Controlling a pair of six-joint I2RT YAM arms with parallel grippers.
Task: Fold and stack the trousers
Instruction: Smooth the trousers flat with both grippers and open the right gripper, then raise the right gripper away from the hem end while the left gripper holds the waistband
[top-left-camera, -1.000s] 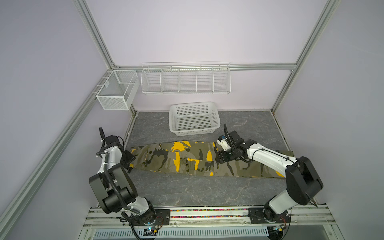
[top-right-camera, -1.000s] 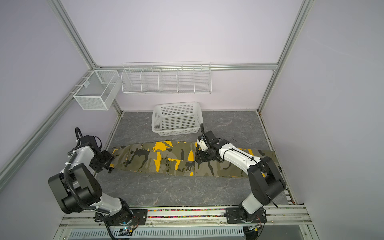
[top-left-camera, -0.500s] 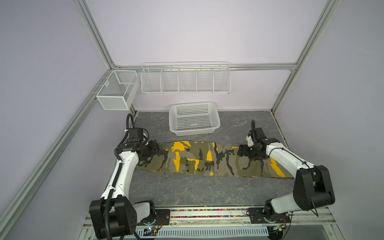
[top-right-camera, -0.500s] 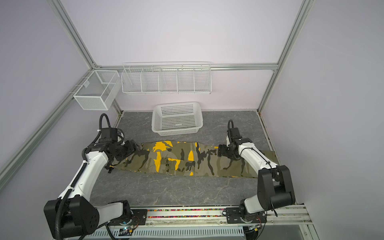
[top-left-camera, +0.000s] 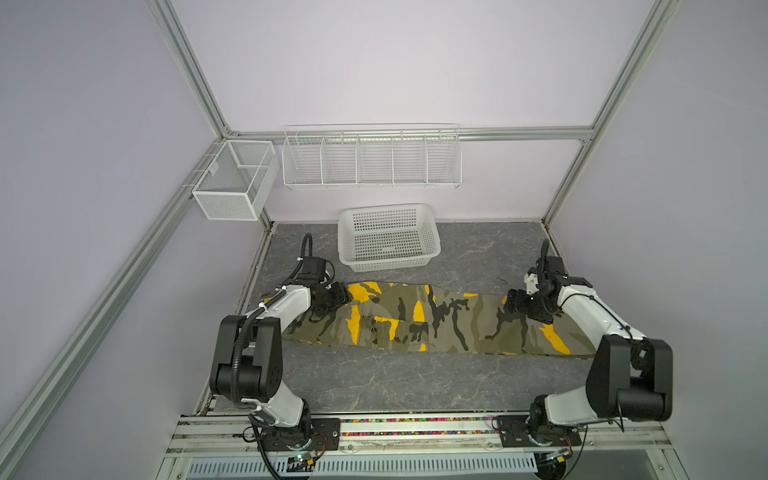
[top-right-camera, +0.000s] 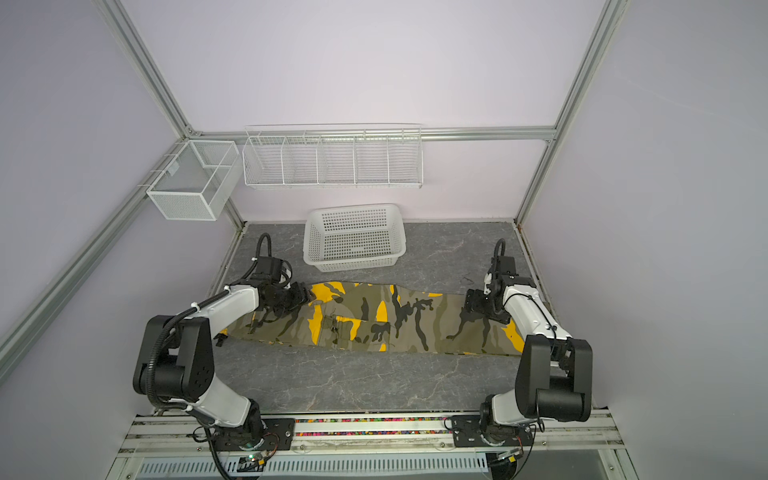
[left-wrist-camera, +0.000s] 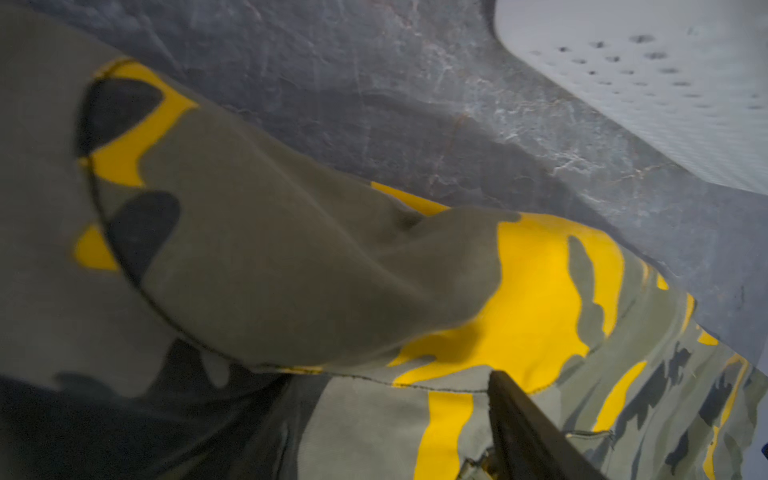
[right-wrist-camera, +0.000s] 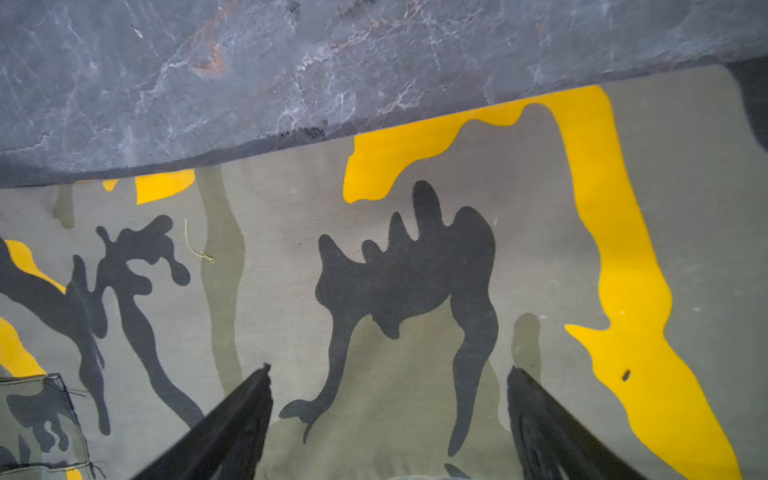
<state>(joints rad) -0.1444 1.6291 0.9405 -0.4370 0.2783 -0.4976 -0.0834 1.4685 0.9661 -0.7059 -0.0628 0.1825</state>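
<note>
Since the earlier frames both arms have swung: the left gripper (top-left-camera: 337, 297) has come in from the left end of the cloth towards the strip's middle, near the white lattice basket (top-left-camera: 386, 207). The right gripper (top-left-camera: 513, 306) has slid from the middle out towards the right end.

The trousers (top-left-camera: 415, 322) lie flat on the worktop (top-left-camera: 395, 382) as one long camouflage strip just in front of the basket, on the robot's side of it and not touching it.

In the right wrist view the right gripper (right-wrist-camera: 388, 370) is spread, its two fingers (right-wrist-camera: 232, 424) wide apart over flat cloth and pinching nothing. In the left wrist view only one finger (left-wrist-camera: 528, 432) shows. A raised fold of the trousers (left-wrist-camera: 291, 270) hides the rest, so I cannot tell whether the left gripper is spread or pinching the cloth.

The cloth looks soft and limp but fairly thick, likely heavier than a shirt, with pockets and seams that add bulk. It will probably sag and drag when lifted by one point. The better holds seem to be the stitched edges: the band at the left end and the hem at the right end, both layers together.
</note>
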